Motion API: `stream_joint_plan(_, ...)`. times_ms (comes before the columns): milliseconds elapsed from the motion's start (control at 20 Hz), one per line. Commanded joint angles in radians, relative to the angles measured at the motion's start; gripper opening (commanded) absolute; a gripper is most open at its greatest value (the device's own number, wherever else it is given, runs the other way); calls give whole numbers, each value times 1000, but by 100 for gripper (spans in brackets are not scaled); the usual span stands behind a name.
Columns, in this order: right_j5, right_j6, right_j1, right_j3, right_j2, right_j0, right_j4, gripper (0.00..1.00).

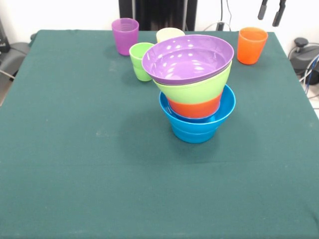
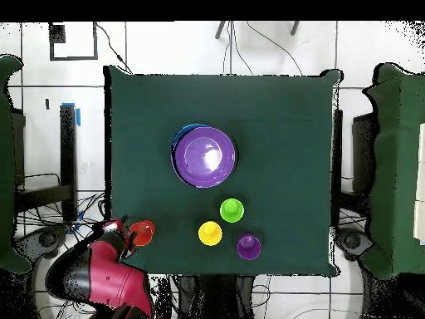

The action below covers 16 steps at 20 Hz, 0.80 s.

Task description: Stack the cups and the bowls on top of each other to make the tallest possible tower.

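The tower (image 1: 196, 89) stands near the middle of the green table (image 1: 75, 164), a big purple bowl (image 1: 188, 58) on top, tipped a little. It looks light, smooth and slippery, so grab thin rims. Four cups wait behind it. The orange cup (image 1: 251, 45) sits under the gripper (image 1: 271, 11), whose two fingers hang apart, holding nothing.

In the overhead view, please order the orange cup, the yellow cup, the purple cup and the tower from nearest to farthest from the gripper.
1. Orange cup, right beside the gripper at the table's lower left corner.
2. Yellow cup, further right along the lower edge.
3. Purple cup, near the lower edge, and the tower, up at mid-table: too close to call.
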Motion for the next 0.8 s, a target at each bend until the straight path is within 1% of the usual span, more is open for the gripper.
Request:
stream_joint_plan(50,74,144,54,-15,61,-22,13,100)
stream_joint_plan(800,-21,158,130,-43,109,-51,13,100)
